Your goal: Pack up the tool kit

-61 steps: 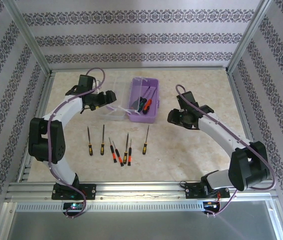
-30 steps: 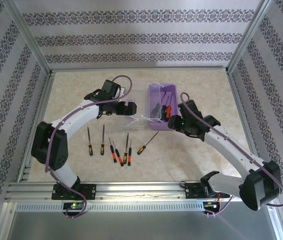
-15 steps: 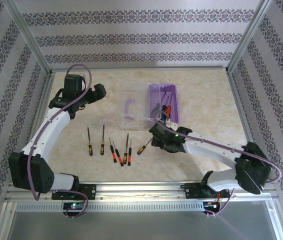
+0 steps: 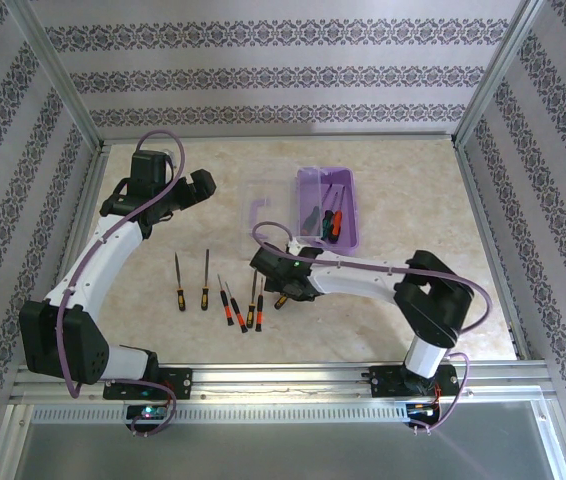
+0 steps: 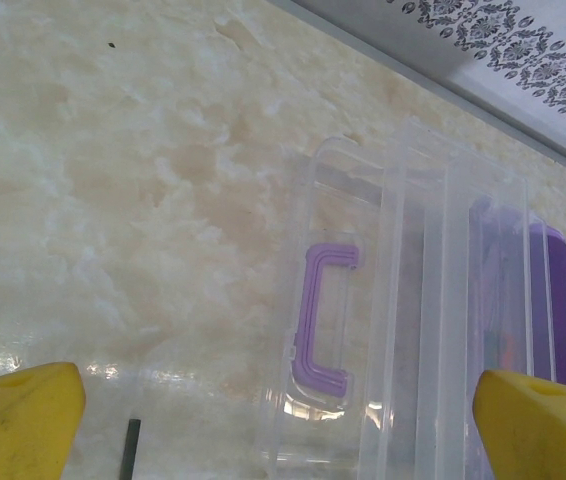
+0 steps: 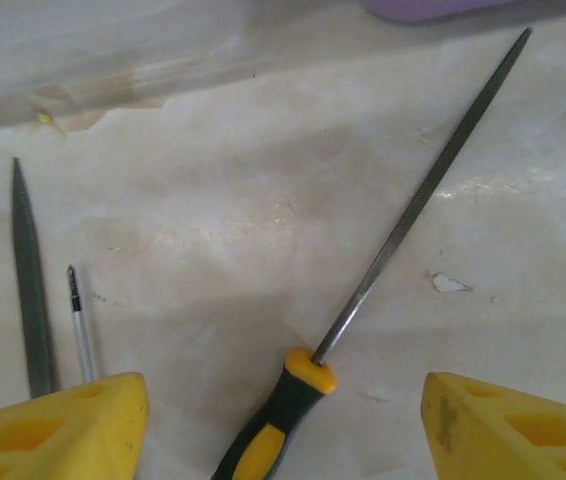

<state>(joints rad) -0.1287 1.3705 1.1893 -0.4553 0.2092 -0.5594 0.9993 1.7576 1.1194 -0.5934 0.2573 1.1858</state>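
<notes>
Tool kit box (image 4: 349, 205), translucent purple, sits open at the back of the pale marbled table (image 4: 413, 170), seen from overhead. Its clear lid (image 4: 273, 205) lies flat on the table to the left of it, purple handle (image 4: 255, 213) facing up. A few screwdrivers (image 4: 328, 222) with red and green handles rest inside the box. Six more (image 4: 225, 298) lie in a loose row on the table in front of the lid. The right gripper (image 4: 288, 282) hangs low over a seventh, a yellow-handled screwdriver (image 4: 283, 298) lying at a slant at the right end of that row. The left gripper (image 4: 200, 184) is well apart from the kit, raised off to the left of the lid.

From the left wrist, the left gripper (image 5: 278, 425) stands wide open and holds nothing, its yellow fingertips (image 5: 18, 415) at the frame's lower corners. The table spreads below, with the clear lid (image 5: 413, 300) and its purple handle (image 5: 318, 322) ahead, and the purple box (image 5: 560, 290) beyond.

From the right wrist, the right gripper (image 6: 283, 430) is spread open, its yellow fingers (image 6: 58, 430) either side of the yellow-handled screwdriver (image 6: 408, 215) without touching it. The handle lies between them on the table, the long shaft slanting away toward the box. Two other tool tips (image 6: 28, 290) lie just to the left.
</notes>
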